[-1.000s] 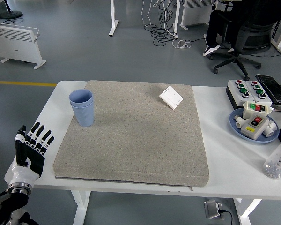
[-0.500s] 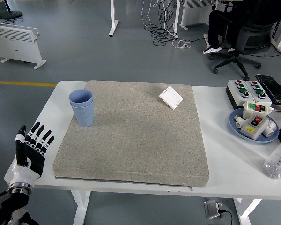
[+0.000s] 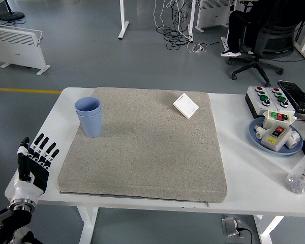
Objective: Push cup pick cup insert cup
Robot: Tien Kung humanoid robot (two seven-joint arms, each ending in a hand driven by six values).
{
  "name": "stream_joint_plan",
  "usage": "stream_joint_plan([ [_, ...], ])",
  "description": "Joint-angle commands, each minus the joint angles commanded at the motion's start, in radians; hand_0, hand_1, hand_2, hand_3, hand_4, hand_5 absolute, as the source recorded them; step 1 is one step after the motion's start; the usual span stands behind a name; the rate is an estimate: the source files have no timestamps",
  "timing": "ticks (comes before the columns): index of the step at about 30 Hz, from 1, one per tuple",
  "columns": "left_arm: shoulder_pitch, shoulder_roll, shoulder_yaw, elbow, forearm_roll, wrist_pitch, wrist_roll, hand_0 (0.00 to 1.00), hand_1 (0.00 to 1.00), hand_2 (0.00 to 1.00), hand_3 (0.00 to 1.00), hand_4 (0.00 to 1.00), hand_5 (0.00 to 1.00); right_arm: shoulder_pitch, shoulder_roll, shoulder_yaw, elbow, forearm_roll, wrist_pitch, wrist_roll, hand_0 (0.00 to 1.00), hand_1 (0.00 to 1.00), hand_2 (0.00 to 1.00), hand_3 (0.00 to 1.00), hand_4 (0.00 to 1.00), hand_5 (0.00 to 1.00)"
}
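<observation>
On the grey mat (image 3: 142,147) covering most of the white bench (image 3: 239,178), far-left corner: blue cup (image 3: 89,117), upright, appearing to be two cups nested one in the other, with a second rim just visible below the top one. Judged light, thin-walled plastic, finely ribbed and somewhat slippery, prone to tipping or sliding on a sideways touch; best taken around the mid wall with fingers on opposite sides, not by the rim. Insertion looks already done, if the double rim is read rightly. Left hand (image 3: 34,161): at the bench's near-left corner, beside the mat's edge, fingers straight and spread, holding nothing, well apart from the cup. Right hand: not in view. Other items: white square switch plate (image 3: 185,105), lying flat near the mat's far edge, well apart from the cup; button box (image 3: 267,98) with red and green buttons at the right side of the bench; blue plate (image 3: 256,133) carrying a white control unit (image 3: 276,133); clear bottle (image 3: 302,174) with a red cap at the right edge. Obstructions: none between the left hand and the cup; bare mat lies all round the cup. Background: a person seated on an office chair (image 3: 267,43), taking no part.
</observation>
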Motion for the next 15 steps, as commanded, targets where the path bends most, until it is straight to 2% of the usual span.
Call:
stream_joint_plan([
  [15, -0.002, 0.000, 0.000, 0.003, 0.007, 0.002, 0.002, 0.852, 0.865, 0.957, 0.898, 0.610, 0.998, 0.003, -0.001, -0.006, 0.000, 0.009, 0.002, 0.003, 0.750, 0.623, 0.627, 0.558, 0.069, 0.443],
])
